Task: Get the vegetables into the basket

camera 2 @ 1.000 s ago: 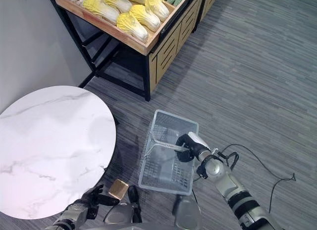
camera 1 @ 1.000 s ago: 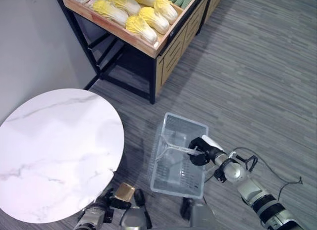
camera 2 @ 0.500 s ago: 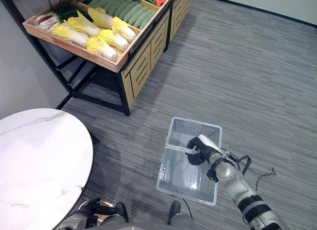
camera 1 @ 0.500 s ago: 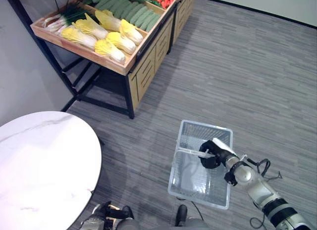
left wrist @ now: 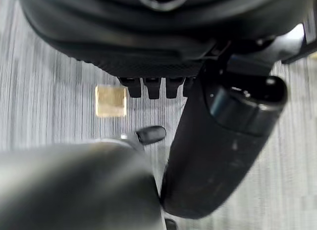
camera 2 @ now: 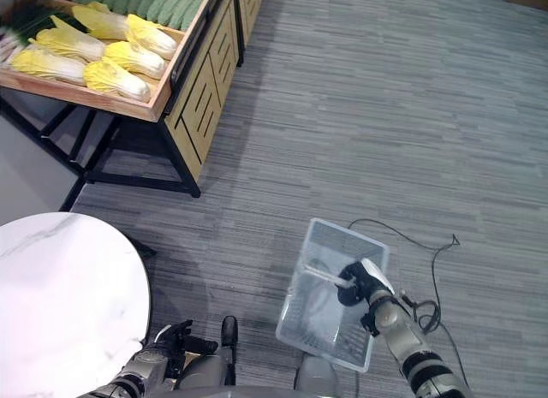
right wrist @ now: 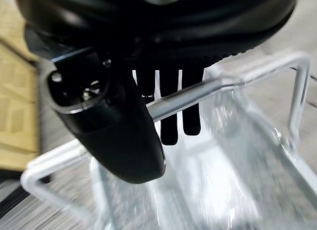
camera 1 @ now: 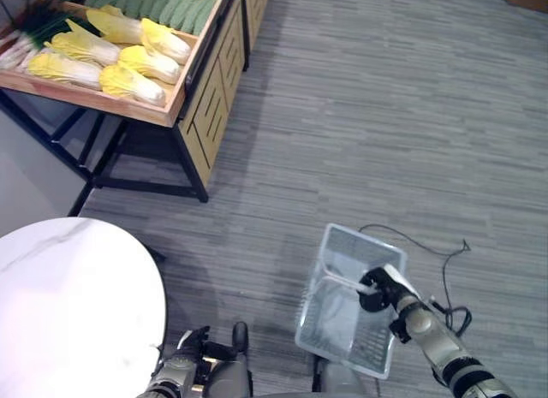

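Curling round the handle [right wrist: 198, 91], your right hand [camera 1: 377, 288] carries the clear basket [camera 1: 330, 329] above the grey carpet [camera 1: 368, 115]. Your left hand [camera 1: 190, 351] hangs low with relaxed fingers, holding nothing. Cabbages [camera 1: 128, 60] lie in the wooden stand [camera 1: 201, 107], well apart from the basket, beyond the white table [camera 1: 68, 312].
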{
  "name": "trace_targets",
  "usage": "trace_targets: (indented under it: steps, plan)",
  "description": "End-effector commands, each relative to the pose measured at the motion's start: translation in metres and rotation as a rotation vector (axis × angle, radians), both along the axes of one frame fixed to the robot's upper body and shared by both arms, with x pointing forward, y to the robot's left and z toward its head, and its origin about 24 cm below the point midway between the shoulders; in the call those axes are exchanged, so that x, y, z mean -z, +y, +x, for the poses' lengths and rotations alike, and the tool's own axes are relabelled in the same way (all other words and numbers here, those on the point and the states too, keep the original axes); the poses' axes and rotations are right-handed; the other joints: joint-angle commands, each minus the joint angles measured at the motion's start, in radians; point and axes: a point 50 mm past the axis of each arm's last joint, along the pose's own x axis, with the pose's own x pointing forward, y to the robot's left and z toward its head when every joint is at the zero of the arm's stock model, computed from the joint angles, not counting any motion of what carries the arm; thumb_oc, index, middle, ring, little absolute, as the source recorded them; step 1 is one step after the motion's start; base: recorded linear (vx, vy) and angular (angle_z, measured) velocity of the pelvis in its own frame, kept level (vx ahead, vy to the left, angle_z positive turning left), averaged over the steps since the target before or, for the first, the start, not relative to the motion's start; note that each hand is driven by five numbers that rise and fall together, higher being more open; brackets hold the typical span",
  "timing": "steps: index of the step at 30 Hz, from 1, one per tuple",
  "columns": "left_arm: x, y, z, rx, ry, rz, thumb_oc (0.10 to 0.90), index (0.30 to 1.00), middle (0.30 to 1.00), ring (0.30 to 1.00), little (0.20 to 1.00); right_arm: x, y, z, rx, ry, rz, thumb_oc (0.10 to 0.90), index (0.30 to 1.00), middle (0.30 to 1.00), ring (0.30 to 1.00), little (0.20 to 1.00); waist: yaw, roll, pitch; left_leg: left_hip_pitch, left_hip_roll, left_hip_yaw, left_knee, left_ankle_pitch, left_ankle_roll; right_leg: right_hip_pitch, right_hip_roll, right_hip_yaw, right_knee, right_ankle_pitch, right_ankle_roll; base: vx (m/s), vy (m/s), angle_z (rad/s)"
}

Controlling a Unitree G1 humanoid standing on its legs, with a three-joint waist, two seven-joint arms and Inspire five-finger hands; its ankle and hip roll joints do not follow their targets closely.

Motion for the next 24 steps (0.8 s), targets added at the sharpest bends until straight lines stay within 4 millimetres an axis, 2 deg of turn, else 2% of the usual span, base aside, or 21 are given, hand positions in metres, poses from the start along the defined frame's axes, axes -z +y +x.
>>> trace_targets:
  steps: [1, 2, 3, 5, 12, 13, 14, 17, 19, 20, 24]
  plan:
    - [-0.001, 0.025, -0.014, 0.019, 0.033, 0.091, 0.9, 1.0, 1.0, 1.0, 1.0, -0.035, 0.007, 0.045, -0.026, -0.208, 0.031, 0.4, 0.3, 0.3, 0.3, 0.3, 0.031, -0.01, -0.029, -0.013, 0.044, 0.005, 0.073, -0.075, -0.051, -0.026, -0.002, 0.009, 0.114, -0.057, 0.076, 0.0, 0.053, -0.63]
    - [-0.001, 0.026, -0.014, 0.019, 0.032, 0.092, 0.9, 1.0, 1.0, 1.0, 1.0, -0.035, 0.007, 0.046, -0.026, -0.209, 0.032, 0.4, 0.3, 0.3, 0.3, 0.3, 0.033, -0.01, -0.029, -0.012, 0.044, 0.007, 0.071, -0.074, -0.051, -0.027, -0.002, 0.011, 0.116, -0.057, 0.076, -0.02, 0.036, -0.53]
    - [-0.003, 0.031, -0.014, 0.022, 0.031, 0.104, 0.9, 1.0, 1.0, 1.0, 1.0, -0.032, 0.006, 0.044, -0.017, -0.191, 0.025, 0.4, 0.3, 0.3, 0.3, 0.3, 0.038, -0.013, -0.034, -0.006, 0.051, 0.023, 0.055, -0.07, -0.049, -0.028, 0.01, -0.012, 0.126, -0.067, 0.075, 0.0, 0.036, -0.32]
    - [-0.003, 0.033, -0.016, 0.028, 0.04, 0.11, 0.9, 1.0, 1.0, 1.0, 1.0, -0.029, 0.002, 0.041, 0.005, -0.173, 0.02, 0.4, 0.3, 0.3, 0.3, 0.3, 0.042, -0.017, -0.039, 0.012, 0.045, 0.034, 0.041, -0.071, -0.046, -0.017, 0.002, -0.037, 0.114, -0.059, 0.077, 0.03, 0.041, -0.27]
    - [0.001, 0.034, -0.026, 0.035, 0.084, 0.123, 0.9, 1.0, 1.0, 1.0, 1.0, -0.015, -0.023, 0.024, 0.096, -0.086, -0.033, 0.4, 0.3, 0.3, 0.3, 0.3, 0.034, -0.014, -0.055, 0.045, 0.042, 0.035, 0.043, -0.083, -0.049, 0.017, 0.008, -0.042, 0.066, -0.057, 0.067, 0.04, 0.005, -0.1]
    - [0.002, 0.034, -0.027, 0.047, 0.096, 0.126, 0.9, 1.0, 1.0, 1.0, 1.0, -0.007, -0.032, 0.012, 0.135, -0.035, -0.046, 0.4, 0.3, 0.3, 0.3, 0.3, 0.03, -0.012, -0.062, 0.055, 0.043, 0.032, 0.043, -0.086, -0.051, 0.029, 0.012, -0.043, 0.053, -0.062, 0.063, 0.03, -0.008, -0.04]
    - [0.002, 0.034, -0.027, 0.047, 0.096, 0.126, 0.9, 1.0, 1.0, 1.0, 1.0, -0.007, -0.032, 0.012, 0.135, -0.036, -0.046, 0.4, 0.3, 0.3, 0.3, 0.3, 0.03, -0.012, -0.061, 0.056, 0.043, 0.032, 0.043, -0.087, -0.051, 0.031, 0.012, -0.043, 0.053, -0.062, 0.063, 0.06, -0.019, 0.0]
    - [0.003, 0.034, -0.029, 0.084, 0.117, 0.135, 0.9, 1.0, 1.0, 1.0, 1.0, 0.013, -0.048, -0.019, 0.239, 0.095, -0.061, 0.4, 0.3, 0.3, 0.3, 0.3, 0.022, -0.005, -0.073, 0.075, 0.048, 0.022, 0.042, -0.091, -0.058, 0.057, 0.019, -0.048, 0.036, -0.072, 0.057, 0.04, -0.041, 0.05]
    - [0.002, 0.035, -0.028, 0.081, 0.118, 0.136, 0.9, 1.0, 1.0, 1.0, 1.0, 0.02, -0.051, -0.032, 0.254, 0.155, -0.082, 0.4, 0.3, 0.3, 0.3, 0.3, 0.02, -0.001, -0.078, 0.079, 0.053, 0.017, 0.042, -0.091, -0.062, 0.065, 0.023, -0.051, 0.032, -0.077, 0.054, 0.04, -0.06, 0.08]
    - [0.002, 0.035, -0.028, 0.077, 0.121, 0.136, 0.9, 1.0, 1.0, 1.0, 1.0, 0.026, -0.054, -0.045, 0.283, 0.202, -0.091, 0.4, 0.3, 0.3, 0.3, 0.3, 0.02, 0.001, -0.083, 0.082, 0.057, 0.011, 0.039, -0.088, -0.066, 0.073, 0.027, -0.055, 0.028, -0.082, 0.05, 0.04, -0.07, 0.06]
    - [0.004, 0.033, -0.032, 0.05, 0.135, 0.128, 0.9, 1.0, 1.0, 1.0, 1.0, 0.036, -0.053, -0.064, 0.343, 0.26, -0.073, 0.4, 0.3, 0.3, 0.3, 0.3, 0.017, 0.006, -0.09, 0.09, 0.066, 0.003, 0.031, -0.081, -0.075, 0.088, 0.037, -0.063, 0.018, -0.09, 0.042, 0.03, -0.06, 0.05]
